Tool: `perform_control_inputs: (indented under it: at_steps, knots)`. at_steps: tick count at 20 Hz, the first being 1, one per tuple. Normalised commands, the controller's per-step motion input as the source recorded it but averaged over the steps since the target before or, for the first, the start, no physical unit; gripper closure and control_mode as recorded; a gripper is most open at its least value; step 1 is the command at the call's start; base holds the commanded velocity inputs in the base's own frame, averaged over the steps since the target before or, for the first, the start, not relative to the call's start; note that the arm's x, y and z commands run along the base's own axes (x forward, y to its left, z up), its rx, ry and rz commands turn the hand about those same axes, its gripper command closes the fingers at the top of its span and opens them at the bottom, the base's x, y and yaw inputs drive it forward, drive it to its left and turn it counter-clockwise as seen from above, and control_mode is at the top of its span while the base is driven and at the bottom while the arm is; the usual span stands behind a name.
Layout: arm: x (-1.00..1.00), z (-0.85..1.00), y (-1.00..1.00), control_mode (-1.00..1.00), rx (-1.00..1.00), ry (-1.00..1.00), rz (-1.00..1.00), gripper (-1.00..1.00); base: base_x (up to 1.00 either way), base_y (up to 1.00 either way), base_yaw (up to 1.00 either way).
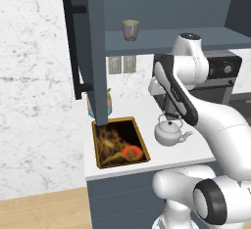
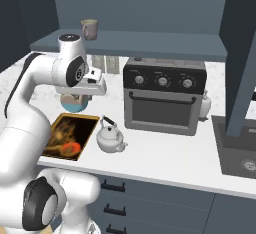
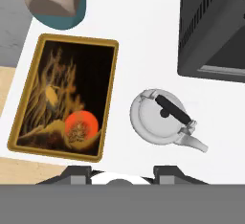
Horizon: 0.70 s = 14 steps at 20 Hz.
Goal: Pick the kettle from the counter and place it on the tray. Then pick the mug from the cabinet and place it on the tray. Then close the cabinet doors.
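The white kettle [image 1: 169, 131] [image 2: 111, 137] [image 3: 160, 117] stands upright on the white counter [image 2: 165, 150] [image 3: 143, 41], just right of the tray [image 1: 96, 147] [image 2: 75, 117] [image 3: 112, 98], which has a wooden rim and a dark patterned base. My gripper [image 2: 94, 89] [image 3: 123, 173] hangs above the kettle, open, with nothing between its fingers. The grey-green mug [image 1: 130, 29] [image 2: 90, 29] sits on the shelf of the wall cabinet [image 1: 171, 42] [image 2: 150, 40]. Both cabinet doors stand open: the left door [image 1: 93, 52] and the right door [image 2: 242, 63].
A dark toaster oven [image 1: 220, 76] [image 2: 162, 95] [image 3: 215, 27] stands right of the kettle. A teal-and-white plant pot [image 1: 109, 103] [image 2: 72, 103] [image 3: 55, 3] sits behind the tray. A sink [image 2: 240, 153] lies at the far right, with a small white bottle [image 2: 205, 105] beside the oven.
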Motion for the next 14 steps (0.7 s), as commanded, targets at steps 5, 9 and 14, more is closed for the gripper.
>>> perform_control_inputs:
  at_steps: [5, 9, 14]
  knots:
    - [-0.18, -0.11, -0.04, -1.00, -0.05, 0.00, 0.00, -1.00, 0.00, 0.00, 0.00]
    - [-0.44, -0.38, -0.26, -1.00, -0.14, -0.09, 0.00, -1.00, 0.00, 0.00, 0.00]
    - [-0.23, -0.41, -0.33, -1.00, -0.15, -0.02, 0.00, -1.00, 0.00, 0.00, 0.00]
